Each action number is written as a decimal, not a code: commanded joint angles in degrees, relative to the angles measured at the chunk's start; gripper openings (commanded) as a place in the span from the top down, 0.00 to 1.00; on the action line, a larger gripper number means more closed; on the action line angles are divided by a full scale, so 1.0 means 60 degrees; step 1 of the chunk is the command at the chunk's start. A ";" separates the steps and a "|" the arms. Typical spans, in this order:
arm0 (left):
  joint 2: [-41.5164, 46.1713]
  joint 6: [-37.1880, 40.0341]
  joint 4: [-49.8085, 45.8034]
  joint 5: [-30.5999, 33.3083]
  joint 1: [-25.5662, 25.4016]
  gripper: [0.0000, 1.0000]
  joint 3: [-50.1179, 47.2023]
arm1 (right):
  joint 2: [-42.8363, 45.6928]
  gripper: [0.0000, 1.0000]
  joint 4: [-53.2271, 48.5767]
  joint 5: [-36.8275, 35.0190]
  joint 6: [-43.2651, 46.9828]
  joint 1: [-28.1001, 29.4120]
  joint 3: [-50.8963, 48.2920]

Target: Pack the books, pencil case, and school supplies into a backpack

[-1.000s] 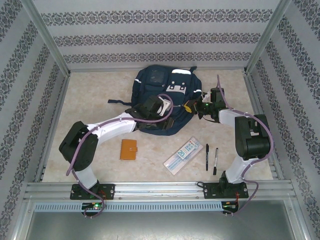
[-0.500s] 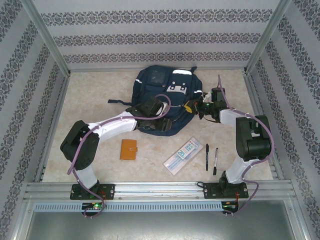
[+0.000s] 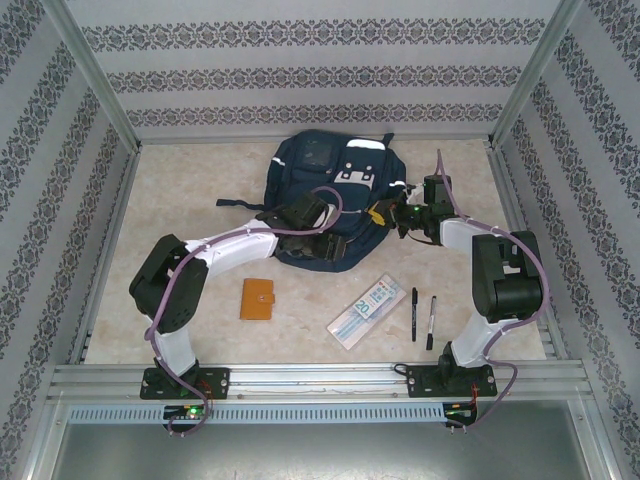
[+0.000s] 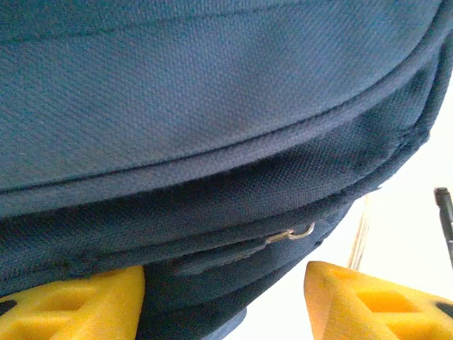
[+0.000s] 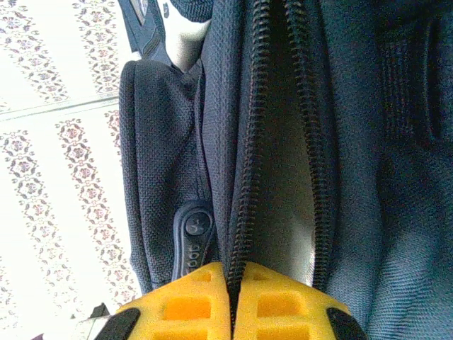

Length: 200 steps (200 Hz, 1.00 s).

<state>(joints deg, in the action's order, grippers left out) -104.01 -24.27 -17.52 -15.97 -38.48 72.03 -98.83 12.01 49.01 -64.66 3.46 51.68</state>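
Note:
The navy backpack (image 3: 335, 190) lies flat at the back middle of the table. My left gripper (image 3: 333, 243) is at its near edge, open. In the left wrist view the yellow fingers (image 4: 71, 304) stand wide apart around the backpack's (image 4: 212, 142) lower seam and a zip pull (image 4: 233, 253). My right gripper (image 3: 380, 213) is shut on the backpack's right side. In the right wrist view the gripper (image 5: 233, 301) pinches one side of the open zip (image 5: 244, 177). The orange notebook (image 3: 257, 298), pencil case (image 3: 367, 310) and two black pens (image 3: 414, 312) (image 3: 431, 320) lie on the table in front.
Patterned walls and metal frame posts close in the table on three sides. Bare table (image 3: 180, 200) lies left of the backpack. A strap (image 3: 240, 202) trails out from the backpack's left side. A pen tip (image 4: 444, 212) shows at the right edge of the left wrist view.
My left gripper's jaws have widened at the backpack's near edge, and the left arm's elbow has shifted a little to the right. The right gripper has kept its hold.

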 commanded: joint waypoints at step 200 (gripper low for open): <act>-0.0580 0.1332 0.1296 -0.1120 0.0130 0.65 -0.0140 | 0.0254 1.00 0.0166 0.0737 -0.0094 0.0140 0.0131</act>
<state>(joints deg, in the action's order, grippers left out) -106.08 -18.37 -9.58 -24.25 -37.80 70.72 -98.43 12.19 49.58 -64.58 3.27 51.68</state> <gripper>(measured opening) 0.343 0.042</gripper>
